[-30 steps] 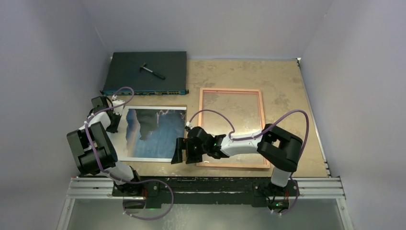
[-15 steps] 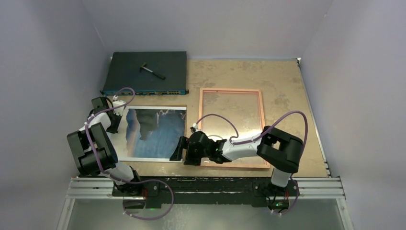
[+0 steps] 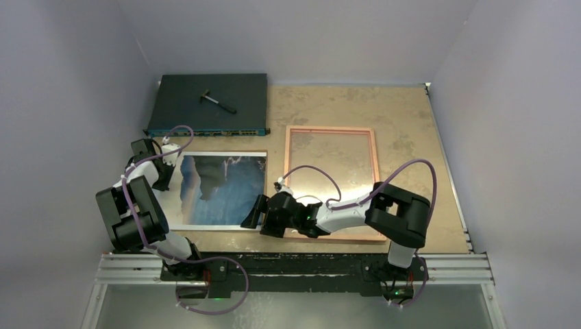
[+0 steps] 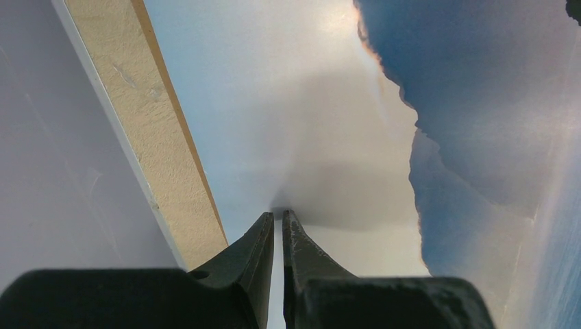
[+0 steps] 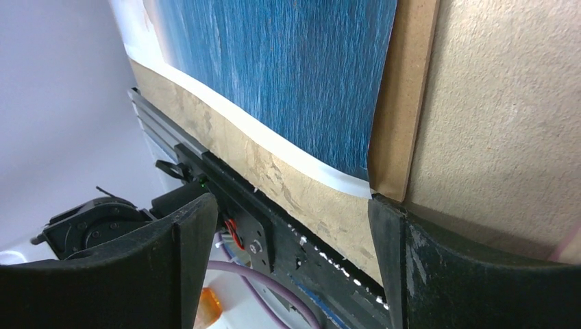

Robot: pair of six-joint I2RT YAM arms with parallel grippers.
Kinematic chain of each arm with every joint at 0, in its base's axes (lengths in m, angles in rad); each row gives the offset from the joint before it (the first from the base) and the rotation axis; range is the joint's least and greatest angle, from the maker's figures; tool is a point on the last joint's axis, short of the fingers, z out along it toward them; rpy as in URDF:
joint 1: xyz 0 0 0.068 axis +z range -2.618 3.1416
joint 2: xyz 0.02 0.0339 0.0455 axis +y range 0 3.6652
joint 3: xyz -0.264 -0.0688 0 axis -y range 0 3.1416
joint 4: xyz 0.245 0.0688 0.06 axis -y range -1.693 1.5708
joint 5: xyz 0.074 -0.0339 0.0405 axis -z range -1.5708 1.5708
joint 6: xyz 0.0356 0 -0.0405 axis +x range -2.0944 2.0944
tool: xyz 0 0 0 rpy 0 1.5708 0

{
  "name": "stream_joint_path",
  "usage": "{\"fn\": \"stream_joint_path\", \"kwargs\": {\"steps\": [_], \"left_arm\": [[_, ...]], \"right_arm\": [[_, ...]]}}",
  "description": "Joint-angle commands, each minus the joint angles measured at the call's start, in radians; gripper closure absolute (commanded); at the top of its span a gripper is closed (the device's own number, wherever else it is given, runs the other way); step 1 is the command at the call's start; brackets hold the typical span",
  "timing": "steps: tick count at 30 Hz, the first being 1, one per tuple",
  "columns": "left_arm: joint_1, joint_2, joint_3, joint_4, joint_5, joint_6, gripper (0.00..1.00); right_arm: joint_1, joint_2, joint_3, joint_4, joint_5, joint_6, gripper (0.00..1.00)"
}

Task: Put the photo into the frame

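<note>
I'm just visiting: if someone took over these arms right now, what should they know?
Left gripper shut, tips over the photo's pale left part. Right gripper open at its near right corner. Photo lies face up on the backing board, left of the frame, which lies flat and empty. Done: nothing yet. Left: lift the photo and lay it in the frame.
</note>
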Motion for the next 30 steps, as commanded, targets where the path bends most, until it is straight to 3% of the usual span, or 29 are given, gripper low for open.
{"fn": "stream_joint_path", "kwargs": {"steps": [1, 16, 20, 30], "left_arm": [[-0.007, 0.005, -0.033, -0.077, 0.055, 0.007, 0.92], [-0.006, 0.008, -0.028, -0.08, 0.048, 0.019, 0.94], [-0.007, 0.01, -0.021, -0.091, 0.051, 0.022, 0.95], [-0.007, 0.016, -0.024, -0.092, 0.055, 0.019, 0.96]], "right_arm": [[0.003, -0.014, -0.009, -0.013, 0.093, -0.037, 0.17], [0.012, -0.129, -0.066, 0.178, 0.109, -0.11, 0.18], [0.013, -0.084, -0.003, -0.01, 0.083, -0.098, 0.21], [0.021, -0.062, -0.024, -0.111, 0.025, -0.065, 0.18]]}}
